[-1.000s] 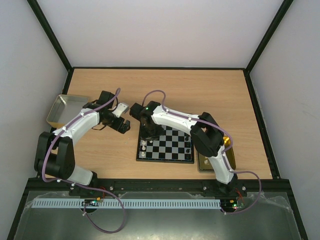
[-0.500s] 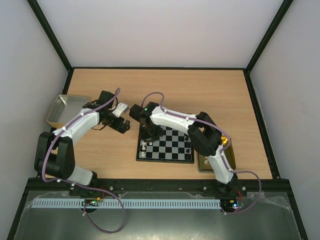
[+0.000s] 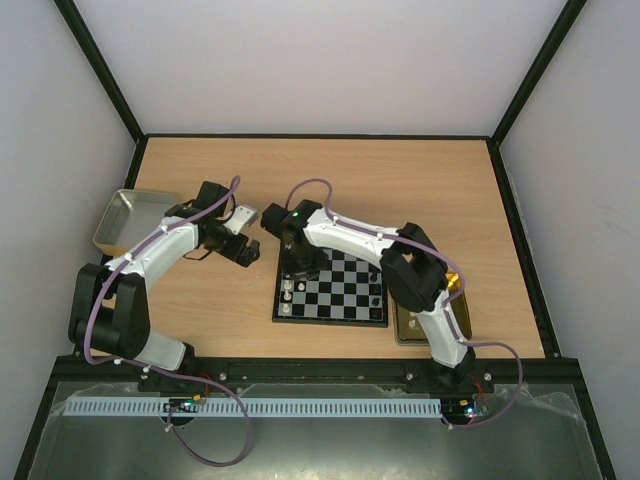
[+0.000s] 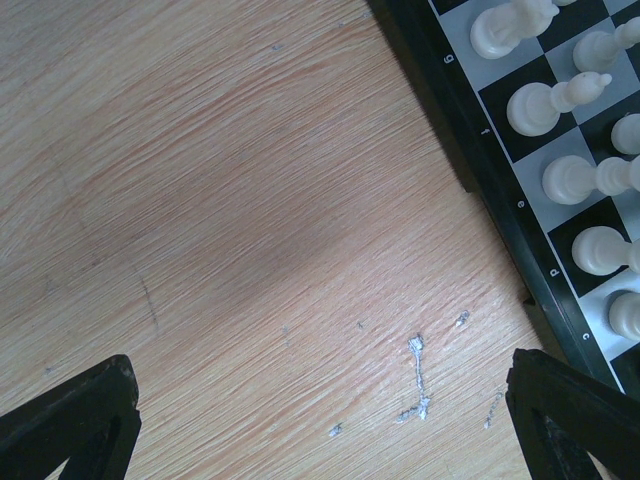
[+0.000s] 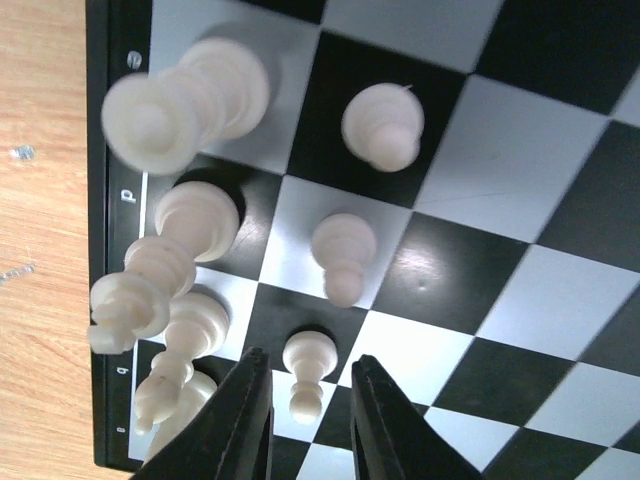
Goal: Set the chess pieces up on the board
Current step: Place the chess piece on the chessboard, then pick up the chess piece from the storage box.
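So the table (image 3: 420, 190) has one board (image 3: 340, 300) sitting in the middle near the front. That makes sense, since both arms can get to it. There's one silver tray (image 3: 125, 215) way off at the left edge and one gold tin (image 3: 405, 330) just right of the board, half under the right arm. My guess is the loose pieces come from those, but I can't see inside either.

There are two grippers. The left gripper (image 4: 320, 420) hangs over bare wood right next to the board's left edge, jaws wide apart and nothing in them. It looks parked out of the way.

The right gripper (image 5: 308, 400) is over the board's left side with its jaws slightly parted. A pawn (image 5: 303, 380) stands upright between them with a sliver of gap on each side, so to me it looks set down, not pinched.

As for white pieces (image 5: 343, 255), I count seven on the squares in the right wrist view, all bunched along the left edge in two lines, which is where a starting setup wants them. There may be one more behind a finger. Any black ones are too tiny to count from above.
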### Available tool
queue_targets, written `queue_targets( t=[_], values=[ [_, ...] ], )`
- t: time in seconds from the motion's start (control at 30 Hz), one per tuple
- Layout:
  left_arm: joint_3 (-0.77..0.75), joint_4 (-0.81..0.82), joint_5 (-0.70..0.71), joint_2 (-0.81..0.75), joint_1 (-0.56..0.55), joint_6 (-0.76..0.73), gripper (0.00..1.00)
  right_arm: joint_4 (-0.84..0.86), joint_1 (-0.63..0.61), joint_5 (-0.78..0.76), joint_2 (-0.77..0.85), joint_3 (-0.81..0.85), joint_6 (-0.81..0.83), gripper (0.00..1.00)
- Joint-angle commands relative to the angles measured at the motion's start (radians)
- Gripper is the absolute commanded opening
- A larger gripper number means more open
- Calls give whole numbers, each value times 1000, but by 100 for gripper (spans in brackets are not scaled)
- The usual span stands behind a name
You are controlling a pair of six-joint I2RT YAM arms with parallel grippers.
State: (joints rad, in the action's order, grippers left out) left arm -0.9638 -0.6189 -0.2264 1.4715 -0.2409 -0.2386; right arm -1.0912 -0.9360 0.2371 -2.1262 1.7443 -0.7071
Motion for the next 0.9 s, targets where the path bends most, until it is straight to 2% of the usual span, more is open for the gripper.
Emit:
queue_targets(
  t=[0.0,0.13,0.27,0.47,0.53,0.73,0.87],
  values=[
    [10,-10,3,-22,8,1,99,-20,68,-3,169,-64,-46,24],
    [14,-12,0,-28,9,2,99,-33,111,-22,338,-172,-77,24],
    [16,-11,-1,-27,11,2,99,-66,146,-93,505,-349,-122,24],
    [6,-15,-3,-12,13,5,100,-56,323,-142,785,-666,-206,25],
    [-2,-20,-6,-9,13,7,99,-59,385,-141,852,-739,-216,29],
    [-34,-44,-49,-14,38,1,100,-43,481,-121,957,-898,-206,33],
    [-111,-142,-178,-16,121,-53,99,-19,492,-102,980,-950,-210,33]
  ],
)
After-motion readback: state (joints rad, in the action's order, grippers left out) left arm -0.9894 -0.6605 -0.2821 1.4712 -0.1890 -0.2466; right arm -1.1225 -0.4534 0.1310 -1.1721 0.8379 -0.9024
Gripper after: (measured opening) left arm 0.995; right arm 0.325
